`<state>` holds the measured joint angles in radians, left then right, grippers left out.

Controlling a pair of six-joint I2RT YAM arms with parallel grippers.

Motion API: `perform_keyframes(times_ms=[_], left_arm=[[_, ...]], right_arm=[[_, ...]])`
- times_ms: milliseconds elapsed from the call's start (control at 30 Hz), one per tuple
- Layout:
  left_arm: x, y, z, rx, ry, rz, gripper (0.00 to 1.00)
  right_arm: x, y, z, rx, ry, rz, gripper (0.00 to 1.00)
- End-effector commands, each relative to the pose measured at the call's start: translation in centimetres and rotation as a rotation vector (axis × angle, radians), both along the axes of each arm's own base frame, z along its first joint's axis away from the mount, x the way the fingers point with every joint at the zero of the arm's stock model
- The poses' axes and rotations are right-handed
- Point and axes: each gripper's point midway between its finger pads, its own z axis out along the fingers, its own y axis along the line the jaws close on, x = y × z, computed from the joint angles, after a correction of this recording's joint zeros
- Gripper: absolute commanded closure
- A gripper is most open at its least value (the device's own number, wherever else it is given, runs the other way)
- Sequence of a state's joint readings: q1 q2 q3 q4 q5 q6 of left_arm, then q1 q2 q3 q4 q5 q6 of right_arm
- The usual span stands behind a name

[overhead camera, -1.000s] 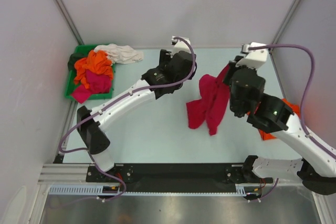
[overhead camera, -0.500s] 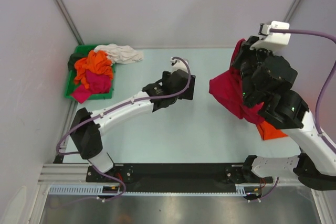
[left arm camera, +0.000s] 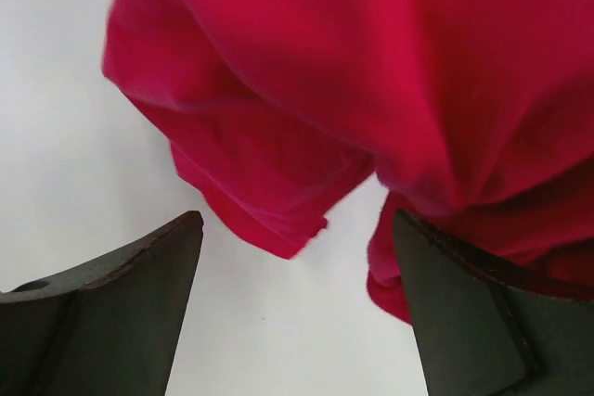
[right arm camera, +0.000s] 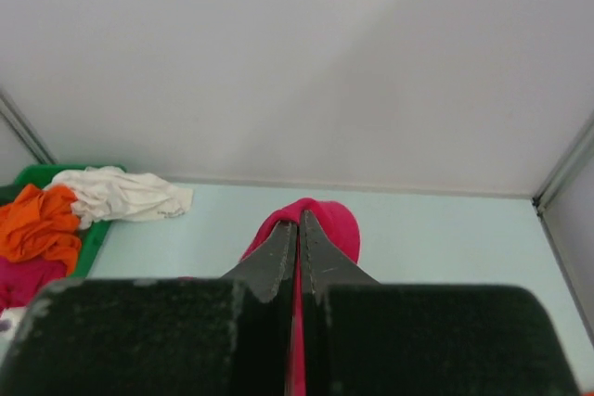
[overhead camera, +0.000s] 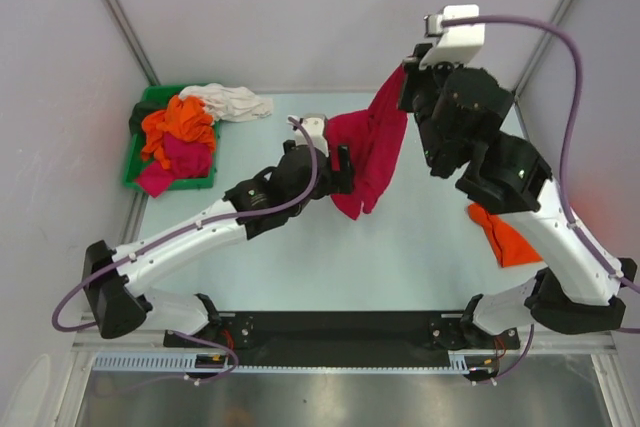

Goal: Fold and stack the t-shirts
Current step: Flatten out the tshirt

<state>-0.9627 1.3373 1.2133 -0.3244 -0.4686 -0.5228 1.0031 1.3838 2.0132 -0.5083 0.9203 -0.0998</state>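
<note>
The crimson-red t-shirt (overhead camera: 372, 147) hangs in the air over the middle of the table, pinched at its top by my right gripper (overhead camera: 404, 77), which is shut on it (right arm camera: 299, 222). Its cloth bulges past the fingertips (right arm camera: 327, 220). My left gripper (overhead camera: 343, 164) is open at the shirt's lower left side. In the left wrist view the hanging folds (left arm camera: 371, 90) fill the top, with the jaws wide apart (left arm camera: 295, 303) just below the hem, holding nothing. An orange t-shirt (overhead camera: 505, 237) lies on the table at the right.
A green bin (overhead camera: 135, 157) at the far left holds an orange t-shirt (overhead camera: 178, 125), a magenta one (overhead camera: 180, 159) and a dark one (overhead camera: 140, 117). A white t-shirt (overhead camera: 232, 102) drapes over its far rim onto the table; it also shows in the right wrist view (right arm camera: 121, 194).
My right gripper swung the red shirt from the right side up and leftward to the table's middle. My left arm drew back a little and its open gripper came up to the shirt's lower edge.
</note>
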Motion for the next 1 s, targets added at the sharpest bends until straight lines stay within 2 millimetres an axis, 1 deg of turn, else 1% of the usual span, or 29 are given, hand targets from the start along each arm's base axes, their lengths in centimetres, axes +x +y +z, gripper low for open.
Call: perform_keyframes(times_ms=[0, 33, 100, 133, 167, 200, 233, 267, 300, 333, 367, 400, 433, 467, 500, 533, 567, 633, 667, 700, 733, 767, 800, 833, 867, 900, 967], left_arm=[[0.0, 1.8, 1.4, -0.022, -0.035, 0.065, 0.11], [0.0, 2.1, 1.3, -0.017, -0.034, 0.075, 0.11], [-0.1, 3.1, 1.5, -0.009, -0.040, 0.103, 0.11], [-0.1, 3.4, 1.5, -0.008, -0.044, 0.114, 0.11], [0.0, 4.1, 1.7, 0.004, -0.053, 0.141, 0.11], [0.0, 4.6, 1.8, 0.004, -0.056, 0.156, 0.11], [0.1, 5.2, 2.4, -0.007, -0.067, 0.171, 0.11], [0.1, 5.7, 2.7, -0.008, -0.072, 0.184, 0.11], [0.2, 6.1, 2.9, -0.011, -0.076, 0.195, 0.11], [0.3, 6.7, 3.5, -0.026, -0.087, 0.211, 0.11], [0.2, 7.0, 3.8, -0.026, -0.092, 0.217, 0.10], [0.3, 7.3, 4.2, -0.031, -0.100, 0.232, 0.11], [0.2, 7.6, 4.6, -0.038, -0.106, 0.233, 0.11], [0.0, 7.9, 4.8, -0.036, -0.109, 0.240, 0.11], [0.0, 8.3, 5.0, -0.031, -0.114, 0.252, 0.11], [-0.2, 8.8, 5.2, -0.030, -0.117, 0.261, 0.11], [-0.3, 9.2, 5.2, -0.028, -0.121, 0.269, 0.11], [-0.5, 10.2, 5.1, -0.018, -0.127, 0.296, 0.11], [-0.7, 10.7, 5.5, -0.026, -0.136, 0.301, 0.11], [-0.8, 11.3, 5.4, -0.023, -0.138, 0.314, 0.11], [-0.9, 11.6, 5.2, -0.018, -0.138, 0.318, 0.11], [-1.1, 12.0, 5.6, -0.030, -0.143, 0.322, 0.11], [-1.0, 12.4, 5.3, -0.024, -0.141, 0.329, 0.11], [-1.1, 12.5, 5.2, -0.023, -0.139, 0.330, 0.11], [-1.1, 12.7, 5.3, -0.023, -0.140, 0.333, 0.11], [-1.2, 13.0, 5.3, -0.023, -0.141, 0.335, 0.11], [-1.3, 13.1, 5.1, -0.015, -0.140, 0.332, 0.11]], right_arm=[[2.5, -3.1, -0.5, 0.098, 0.088, -0.035, 1.00], [3.7, -4.7, -1.6, 0.099, 0.108, -0.085, 1.00], [4.1, -5.5, -3.4, 0.132, 0.126, -0.086, 1.00], [4.6, -7.2, -3.7, 0.149, 0.125, -0.128, 1.00], [4.6, -7.9, -3.7, 0.168, 0.123, -0.140, 1.00], [4.5, -8.5, -3.5, 0.180, 0.117, -0.140, 1.00], [4.6, -9.2, -3.4, 0.179, 0.117, -0.153, 1.00], [4.6, -9.0, -3.4, 0.175, 0.119, -0.146, 1.00], [4.7, -8.3, -3.7, 0.175, 0.131, -0.115, 1.00], [5.3, -7.4, -4.3, 0.170, 0.149, -0.096, 1.00], [5.2, -5.5, -4.7, 0.167, 0.164, -0.047, 1.00], [5.6, -3.9, -5.4, 0.159, 0.180, -0.022, 1.00], [6.5, -1.8, -6.6, 0.137, 0.208, 0.008, 1.00], [6.3, 0.7, -6.8, 0.135, 0.214, 0.066, 1.00], [6.4, 2.4, -7.2, 0.129, 0.222, 0.097, 1.00], [7.2, 4.4, -8.6, 0.102, 0.248, 0.118, 1.00], [6.4, 6.5, -7.6, 0.110, 0.230, 0.168, 1.00], [6.3, 8.6, -7.6, 0.091, 0.227, 0.204, 1.00], [6.4, 9.9, -7.7, 0.078, 0.227, 0.214, 1.00], [6.2, 10.7, -7.8, 0.068, 0.230, 0.224, 1.00], [6.4, 10.7, -7.9, 0.064, 0.235, 0.216, 1.00], [6.6, 10.2, -8.3, 0.057, 0.246, 0.194, 1.00], [7.4, 8.8, -8.5, 0.059, 0.251, 0.153, 1.00], [7.6, 7.6, -8.5, 0.069, 0.254, 0.123, 1.00], [7.2, 4.9, -7.1, 0.095, 0.229, 0.078, 1.00], [8.4, 1.6, -7.7, 0.095, 0.235, -0.002, 1.00], [8.2, -2.2, -6.7, 0.122, 0.201, -0.063, 1.00]])
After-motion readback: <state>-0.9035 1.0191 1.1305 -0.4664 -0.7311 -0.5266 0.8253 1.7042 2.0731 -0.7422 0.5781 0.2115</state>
